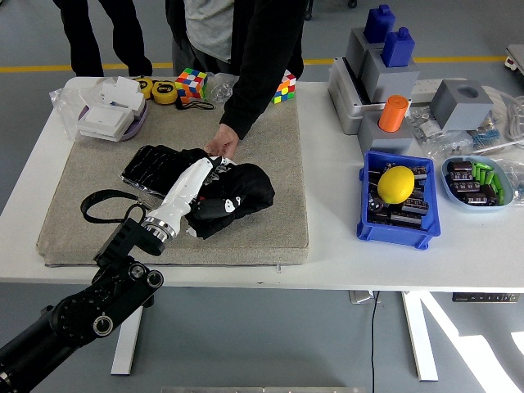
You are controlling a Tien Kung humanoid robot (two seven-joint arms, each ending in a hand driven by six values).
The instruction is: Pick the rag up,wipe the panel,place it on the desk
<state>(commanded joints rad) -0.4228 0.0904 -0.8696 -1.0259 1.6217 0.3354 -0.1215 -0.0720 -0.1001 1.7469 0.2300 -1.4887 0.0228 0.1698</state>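
Rag (233,195): one black cloth, bunched, lying under and just beyond the fingers (214,170) of the left hand (190,190); it covers the right end of the panel and spills onto the mat.
Fingers: the white hand is laid on the rag, but the cloth hides the tips, so I cannot tell if they are clamped on it or only press on it.
Why so: I judge the hand keeps the rag flat against the panel to rub it, which is the wiping step.
Panel (154,166): one dark, glossy slab, to the left of the fingers; only its left part shows.
Person's hand (222,144): one, just beyond the fingers, touching the far edge of the panel or rag; probably it steadies the panel so it does not slide.
Mat (270,164): one grey pad on the worktop (327,205), under all this, likely to protect the panel.
Strap (102,205): one black loop, near the wrist side of the hand.
Cubes: two coloured puzzle cubes (191,83), well beyond the fingers.
Blue bin (399,205): one, far to the right, with a yellow ball (396,184) in it.
Right hand: not in view.
Remaining: rag is not yet put down on the worktop.
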